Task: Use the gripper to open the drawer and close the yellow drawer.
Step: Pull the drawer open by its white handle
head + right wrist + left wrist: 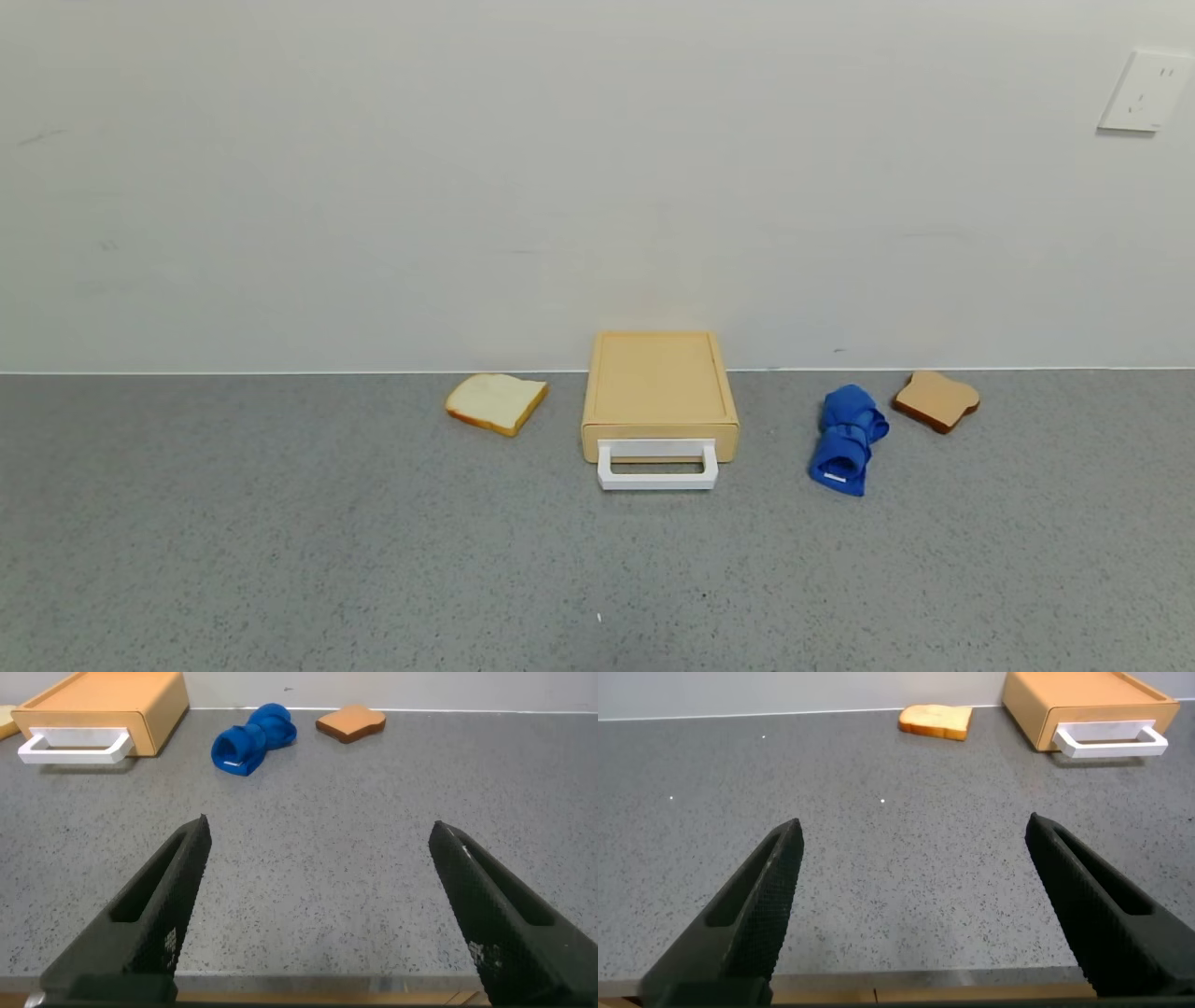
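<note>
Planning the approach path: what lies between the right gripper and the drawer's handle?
Only bare grey countertop between the right gripper and the handle, per the right wrist view.

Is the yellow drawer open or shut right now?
Shut. The drawer front sits flush with its yellow case, and only the white handle sticks out. Neither tool touches it.
</note>
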